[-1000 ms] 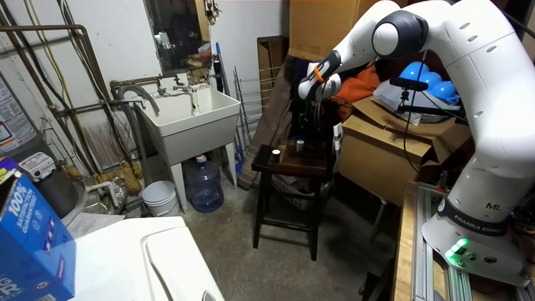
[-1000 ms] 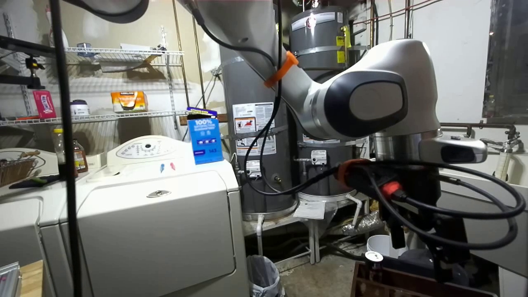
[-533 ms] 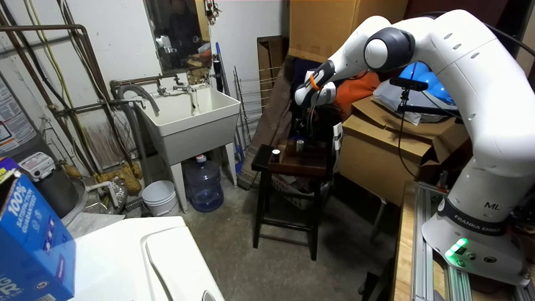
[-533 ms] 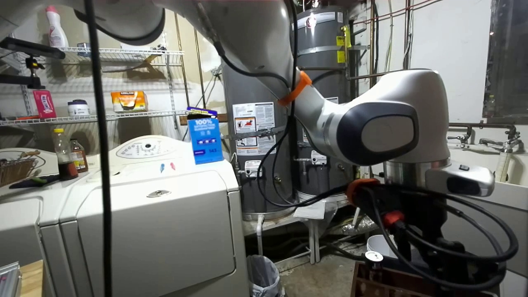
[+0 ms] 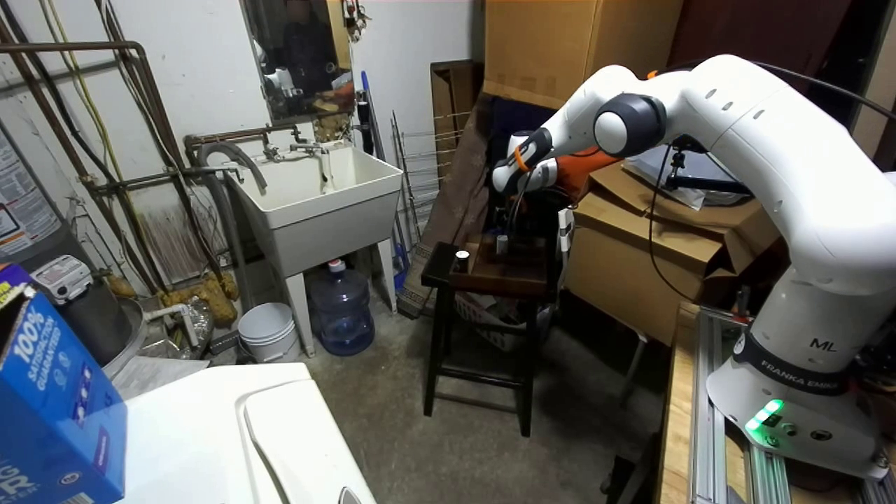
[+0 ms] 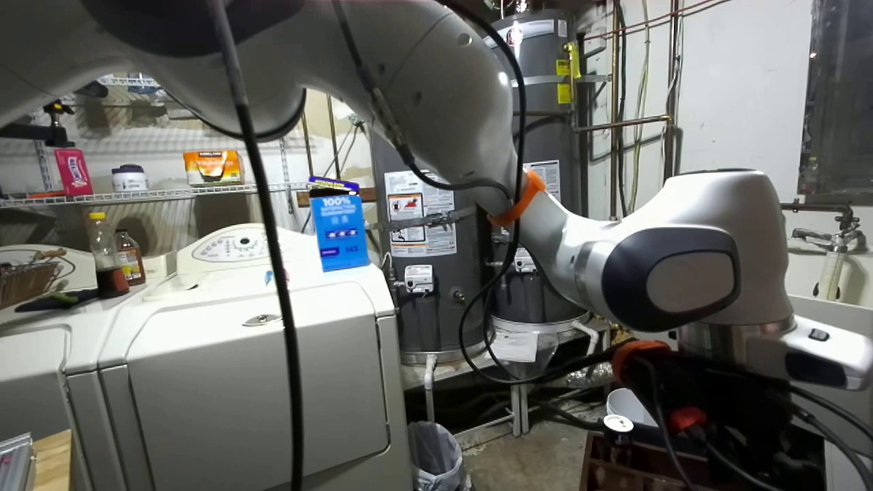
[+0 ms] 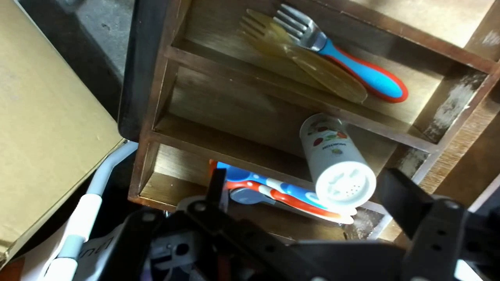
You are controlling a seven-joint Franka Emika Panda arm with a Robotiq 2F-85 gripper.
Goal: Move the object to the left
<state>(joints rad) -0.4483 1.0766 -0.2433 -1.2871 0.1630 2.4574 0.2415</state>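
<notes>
The white shaker (image 7: 340,168) with a printed side and a perforated lid stands in the middle compartment of a wooden tray (image 7: 234,80). It also shows as a small pale cylinder (image 5: 502,243) in an exterior view. My gripper (image 7: 308,191) is open and empty, its fingers spread on either side of the shaker's lid in the wrist view, nearer the bottom of the picture. I cannot tell the exact height gap. In an exterior view the dark gripper (image 5: 509,222) hangs just over the shaker; its fingertips are hard to make out there.
A dark shaker with a white lid (image 6: 618,424) stands at the tray's corner. Forks (image 7: 340,66) and coloured utensils (image 7: 281,195) lie in neighbouring compartments. The tray rests on a dark stool (image 5: 437,266). A cardboard box (image 5: 630,259) and a white-and-grey tube (image 7: 88,210) are beside it.
The arm has come down and reached farther out, bringing the gripper lower over the tray. The shakers and tray have not visibly moved.
</notes>
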